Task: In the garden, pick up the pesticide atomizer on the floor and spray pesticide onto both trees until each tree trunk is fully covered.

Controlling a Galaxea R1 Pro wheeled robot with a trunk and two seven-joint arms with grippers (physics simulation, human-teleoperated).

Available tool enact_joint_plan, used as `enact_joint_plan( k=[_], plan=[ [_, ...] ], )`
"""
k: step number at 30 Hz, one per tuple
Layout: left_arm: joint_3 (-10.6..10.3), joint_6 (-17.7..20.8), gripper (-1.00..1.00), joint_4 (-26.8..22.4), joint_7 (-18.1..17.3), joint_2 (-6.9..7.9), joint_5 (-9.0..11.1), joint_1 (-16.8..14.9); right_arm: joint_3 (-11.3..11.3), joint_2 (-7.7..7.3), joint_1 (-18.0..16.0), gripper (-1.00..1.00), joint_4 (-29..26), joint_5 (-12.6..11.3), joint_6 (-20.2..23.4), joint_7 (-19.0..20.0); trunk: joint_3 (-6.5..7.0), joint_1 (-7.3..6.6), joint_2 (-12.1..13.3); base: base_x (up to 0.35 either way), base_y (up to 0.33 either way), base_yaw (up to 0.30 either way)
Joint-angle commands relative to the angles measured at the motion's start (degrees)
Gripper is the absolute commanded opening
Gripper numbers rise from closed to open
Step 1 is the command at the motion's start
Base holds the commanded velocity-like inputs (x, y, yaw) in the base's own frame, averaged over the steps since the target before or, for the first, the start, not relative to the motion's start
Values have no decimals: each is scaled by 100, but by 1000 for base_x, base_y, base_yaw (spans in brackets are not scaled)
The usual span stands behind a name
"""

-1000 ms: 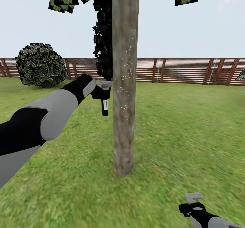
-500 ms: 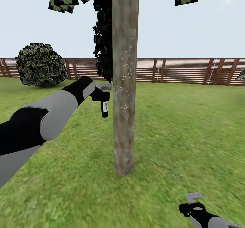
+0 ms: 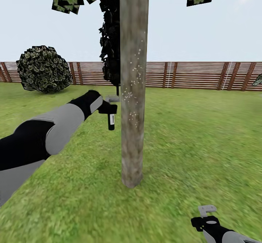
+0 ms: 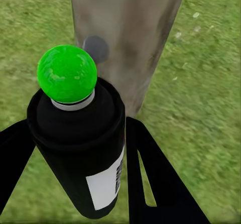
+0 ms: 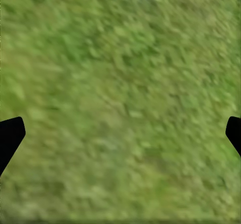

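Left end effector point(image 3: 110, 109) grips the pesticide atomizer point(image 3: 111, 121), a black can with a white label, green dot on top point(image 4: 67, 73). The can hangs below the end effector, just beside the tree trunk point(image 3: 133, 90) and apart from it. Pale specks dot the bark level with the end effector. Right end effector point(image 3: 206, 214) is low over the lawn point(image 5: 120, 98), its fingertips spread wide, nothing between them.

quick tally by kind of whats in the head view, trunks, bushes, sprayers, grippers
Mottled grey-brown tree trunk: 1
Round leafy green bush: 1
Black sprayer can with green top: 1
Grippers: 2, left gripper, right gripper
Total: 5
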Motion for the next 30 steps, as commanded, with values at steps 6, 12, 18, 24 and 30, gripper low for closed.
enact_joint_plan(
  k=[6, 12, 18, 24, 30],
  plan=[
    [4, -145, -100, 7, 3, -4, 1, 203, 0, 0, 0, 100, 0, 0, 0, 2, 1, 0, 0, 0, 0, 0],
    [4, -169, -100, 2, 3, 5, -5, 258, 0, 0, 0, 100, 0, 2, 0, 3, 1, 0, 0, 0, 0, 0],
    [4, -320, -100, -1, 4, 52, -8, 587, 0, 0, 0, 100, 0, 370, 0, 3, 1, 0, 0, 0, 0, 0],
    [4, -528, -100, 0, 3, 107, -11, 779, -1, 0, 0, 100, 0, 426, 0, 0, 1, 0, 0, 0, 0, 0],
    [4, -555, -100, -1, 3, 112, -17, 1046, -2, 0, 0, 100, 0, 430, 0, 1, 1, 0, 0, 0, 0, 0]
  ],
)
